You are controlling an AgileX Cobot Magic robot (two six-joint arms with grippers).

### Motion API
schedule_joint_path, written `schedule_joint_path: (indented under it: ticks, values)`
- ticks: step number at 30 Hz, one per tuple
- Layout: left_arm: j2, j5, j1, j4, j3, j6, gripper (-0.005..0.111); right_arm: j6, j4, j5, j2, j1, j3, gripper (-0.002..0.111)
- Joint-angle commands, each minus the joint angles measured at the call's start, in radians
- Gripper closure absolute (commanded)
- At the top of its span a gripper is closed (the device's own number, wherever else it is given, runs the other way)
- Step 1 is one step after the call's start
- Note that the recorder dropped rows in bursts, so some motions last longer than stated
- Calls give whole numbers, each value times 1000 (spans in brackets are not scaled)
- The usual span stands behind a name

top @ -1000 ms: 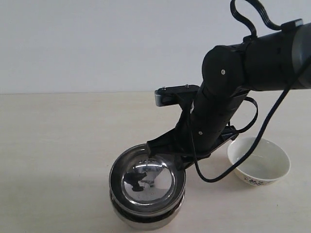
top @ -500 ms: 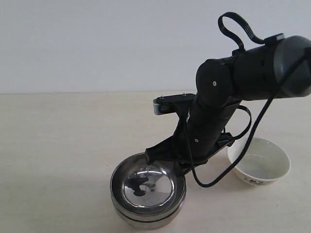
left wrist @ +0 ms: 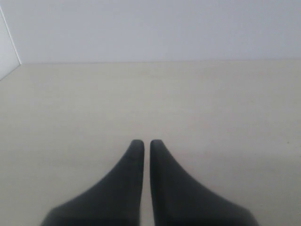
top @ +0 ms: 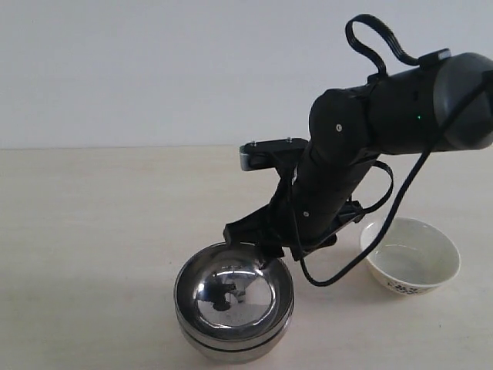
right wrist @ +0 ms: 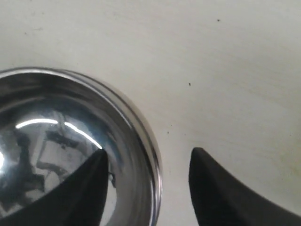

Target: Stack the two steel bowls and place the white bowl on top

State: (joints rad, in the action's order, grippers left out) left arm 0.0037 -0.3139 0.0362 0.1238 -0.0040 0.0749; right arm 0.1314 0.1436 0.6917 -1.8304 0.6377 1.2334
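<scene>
- Two round shiny steel bowls [top: 233, 308] sat nested, mouths upward, on the bench [top: 92, 231].
- Cream-white ceramic bowl [top: 410, 262] stood upright, apart.
- Right tool [right wrist: 149, 151] spread wide astride the upper rim.
- Left tool [left wrist: 143, 142] clenched, empty.

Lower steel bowl [top: 231, 352] — mostly hidden.

A pale beige desk with a smooth matte top [top: 85, 231] spans the lower scene and meets a plain pale grey wall [top: 154, 69] behind it along a straight line. A few tiny dark specks [right wrist: 189, 84] dot the desk.
</scene>
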Motion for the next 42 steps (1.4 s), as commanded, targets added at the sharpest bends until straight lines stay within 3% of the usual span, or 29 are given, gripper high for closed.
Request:
schedule_joint_path:
  ticks: [1, 6, 8, 12, 20, 42]
  values:
    - [-4, 2, 3, -11, 4, -3, 103, -11, -6, 7, 6, 0, 74, 61]
    - [-4, 2, 3, -11, 4, -3, 103, -82, 94, 68, 6, 24, 127, 61]
    - [-4, 2, 3, -11, 4, -3, 103, -120, 84, 87, 4, 69, 127, 72]
    - [-4, 2, 3, -11, 4, -3, 103, -189, 83, 74, 4, 147, 122, 108]
    - [-4, 2, 3, -11, 4, -3, 103, -110, -12, -6, 4, 180, 25, 108]
    - [-4, 2, 3, -11, 4, -3, 103, -55, -94, -81, -146, 180, 24, 108]
